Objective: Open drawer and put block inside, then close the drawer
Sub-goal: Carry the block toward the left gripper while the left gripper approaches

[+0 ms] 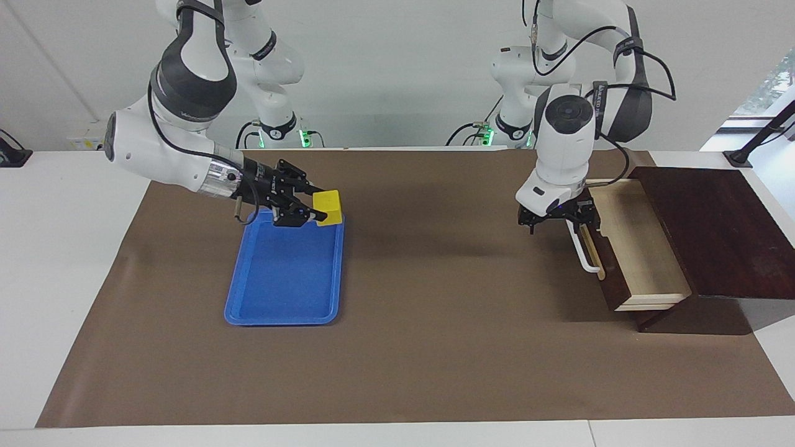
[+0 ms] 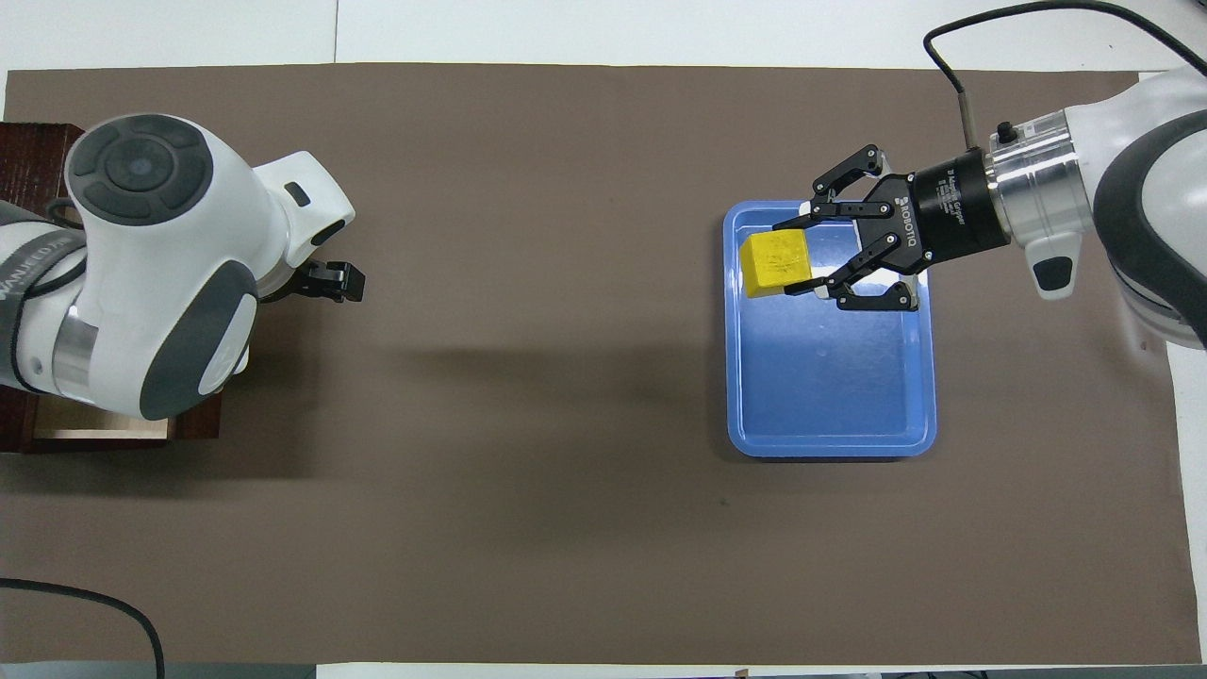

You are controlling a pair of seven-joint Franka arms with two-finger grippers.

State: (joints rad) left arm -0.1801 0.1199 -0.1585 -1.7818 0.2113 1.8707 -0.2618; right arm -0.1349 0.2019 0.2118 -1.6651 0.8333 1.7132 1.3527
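Right gripper (image 1: 312,208) pinches the small yellow cube block (image 1: 327,207) over the blue plastic tray's (image 1: 282,292) twelve o'clock edge; left gripper (image 1: 556,218), fingers spread, hovers beside the open dark wooden drawer (image 1: 627,261).

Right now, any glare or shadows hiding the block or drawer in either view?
Facing view: the yellow block and the pale inside of the open drawer are evenly lit, with soft shadows on the brown mat. Overhead view: glare sheen on the blue tray; the left arm's bulk hides most of the drawer.
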